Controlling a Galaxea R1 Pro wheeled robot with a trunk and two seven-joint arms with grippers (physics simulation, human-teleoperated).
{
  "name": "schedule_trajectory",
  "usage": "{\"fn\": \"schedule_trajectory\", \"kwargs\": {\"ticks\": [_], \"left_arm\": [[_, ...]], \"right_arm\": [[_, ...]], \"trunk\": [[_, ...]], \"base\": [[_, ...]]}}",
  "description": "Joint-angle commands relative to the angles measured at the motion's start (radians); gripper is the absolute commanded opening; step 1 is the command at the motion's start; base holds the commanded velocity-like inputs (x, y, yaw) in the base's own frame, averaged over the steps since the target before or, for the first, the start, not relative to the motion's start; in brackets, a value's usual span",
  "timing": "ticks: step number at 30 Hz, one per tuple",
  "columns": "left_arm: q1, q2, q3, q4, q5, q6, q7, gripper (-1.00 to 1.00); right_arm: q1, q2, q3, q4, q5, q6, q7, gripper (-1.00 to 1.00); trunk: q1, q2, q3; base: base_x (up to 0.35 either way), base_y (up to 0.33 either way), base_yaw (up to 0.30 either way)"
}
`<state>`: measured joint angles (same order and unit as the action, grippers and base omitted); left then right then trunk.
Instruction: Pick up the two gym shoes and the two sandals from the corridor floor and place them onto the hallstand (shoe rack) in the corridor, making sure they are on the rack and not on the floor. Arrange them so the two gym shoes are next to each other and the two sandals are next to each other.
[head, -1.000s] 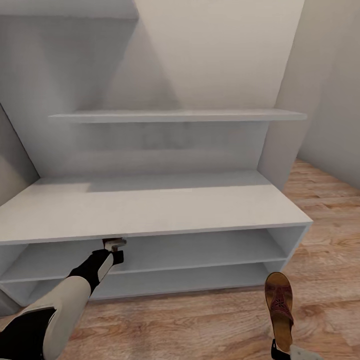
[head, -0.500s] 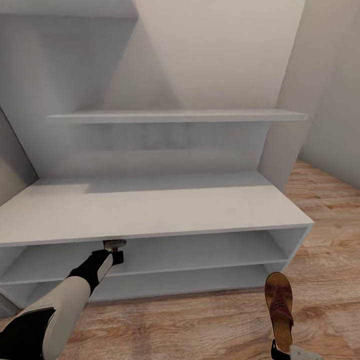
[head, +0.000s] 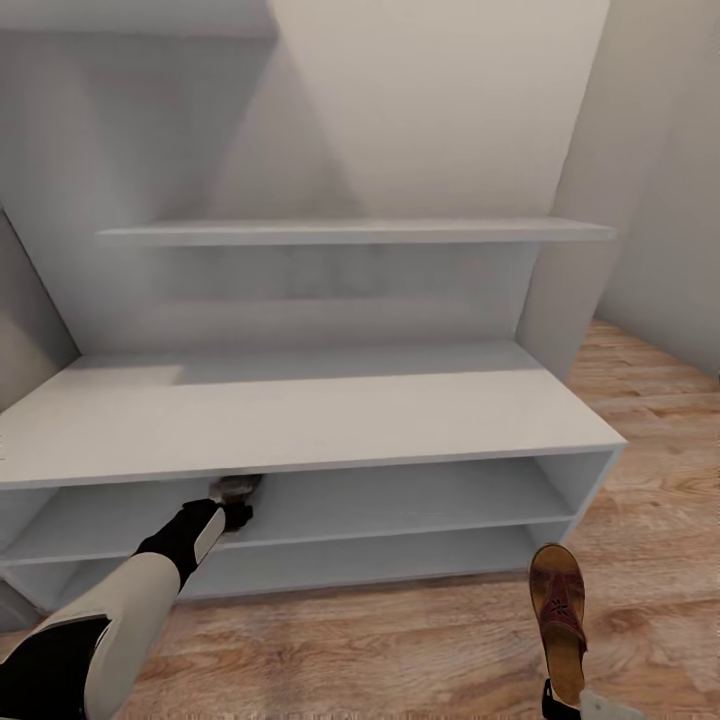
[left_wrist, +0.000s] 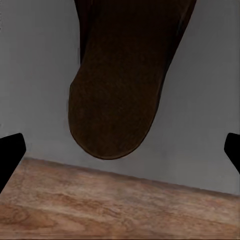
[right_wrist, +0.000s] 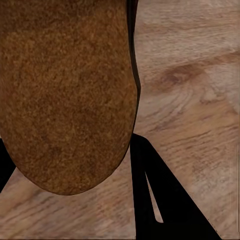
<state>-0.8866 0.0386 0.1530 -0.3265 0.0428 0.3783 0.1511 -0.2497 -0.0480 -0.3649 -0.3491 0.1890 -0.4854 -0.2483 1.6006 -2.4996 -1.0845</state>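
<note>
The pale grey hallstand (head: 300, 420) stands straight ahead on the corridor floor (head: 400, 650). My left arm reaches into its upper tier, and the left gripper (head: 235, 497) sits partly under the top board. In the left wrist view a dark brown sandal (left_wrist: 120, 75) lies on the grey shelf, with the left gripper (left_wrist: 120, 152) open and its fingertips (left_wrist: 10, 155) wide apart, clear of it. My right gripper (head: 560, 698) is shut on the heel of the other sandal (head: 558, 610), held over the floor before the rack's right end. Its tan footbed (right_wrist: 65, 90) shows beside one black finger (right_wrist: 150, 200). The two gym shoes are out of view.
A long wall shelf (head: 350, 232) runs above the rack's flat top. Walls close in on the left and behind. Wood floor continues to the right of the rack (head: 660, 420). The lower tier (head: 380, 560) is open at the front.
The left gripper's fingers have opened under the top board. The right arm and its sandal have stayed put.
</note>
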Motion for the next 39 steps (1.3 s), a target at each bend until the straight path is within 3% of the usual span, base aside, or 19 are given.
{"fn": "schedule_trajectory", "kwargs": {"ticks": [1,20,23,25,31,32,36,37,39], "left_arm": [[0.000,0.000,0.002,-0.002,0.005,0.005,0.003,1.00],[0.008,0.003,-0.002,-0.001,0.003,-0.014,-0.007,1.00],[0.043,0.009,-0.002,0.000,0.000,-0.080,-0.009,1.00],[0.133,0.018,0.000,0.000,-0.001,-0.198,-0.011,1.00],[0.253,0.051,0.000,0.001,0.000,-0.342,-0.057,1.00],[0.366,0.114,0.002,0.003,0.005,-0.489,-0.204,1.00],[0.440,0.157,0.004,0.013,0.024,-0.609,-0.294,1.00],[0.500,0.166,0.005,0.017,0.040,-0.676,-0.314,1.00],[0.517,0.166,0.005,0.018,0.042,-0.686,-0.316,1.00]], "right_arm": [[-0.001,0.000,-0.005,0.001,0.007,-0.002,-0.003,-1.00],[-0.001,0.000,-0.005,0.002,0.007,-0.002,-0.003,-1.00],[-0.001,0.000,-0.005,0.003,0.007,-0.002,-0.003,-1.00],[-0.001,0.000,-0.005,0.004,0.008,-0.002,-0.002,-1.00],[-0.001,0.000,-0.002,0.004,0.010,-0.002,-0.001,-1.00],[-0.001,0.000,0.002,0.004,0.012,-0.002,0.005,-1.00],[-0.001,0.002,0.006,0.004,0.012,-0.002,0.011,-1.00],[-0.002,0.041,0.033,-0.003,0.012,0.000,0.010,-1.00],[-0.001,0.072,0.050,-0.011,0.013,0.002,0.008,-1.00]], "trunk": [[-0.001,0.000,-0.001],[-0.001,0.000,-0.001],[-0.001,0.000,-0.001],[-0.001,0.000,-0.001],[-0.001,0.000,-0.001],[-0.001,0.000,-0.001],[-0.001,0.000,-0.001],[-0.001,0.000,-0.001],[-0.001,0.000,-0.001]], "base": [[-0.239,0.065,0.000],[-0.302,0.144,0.000],[-0.282,0.215,0.000],[-0.276,0.222,0.000],[-0.274,0.224,0.000],[-0.163,0.153,0.000],[-0.076,0.071,0.000],[-0.006,0.005,0.000],[-0.003,0.003,0.000]]}}
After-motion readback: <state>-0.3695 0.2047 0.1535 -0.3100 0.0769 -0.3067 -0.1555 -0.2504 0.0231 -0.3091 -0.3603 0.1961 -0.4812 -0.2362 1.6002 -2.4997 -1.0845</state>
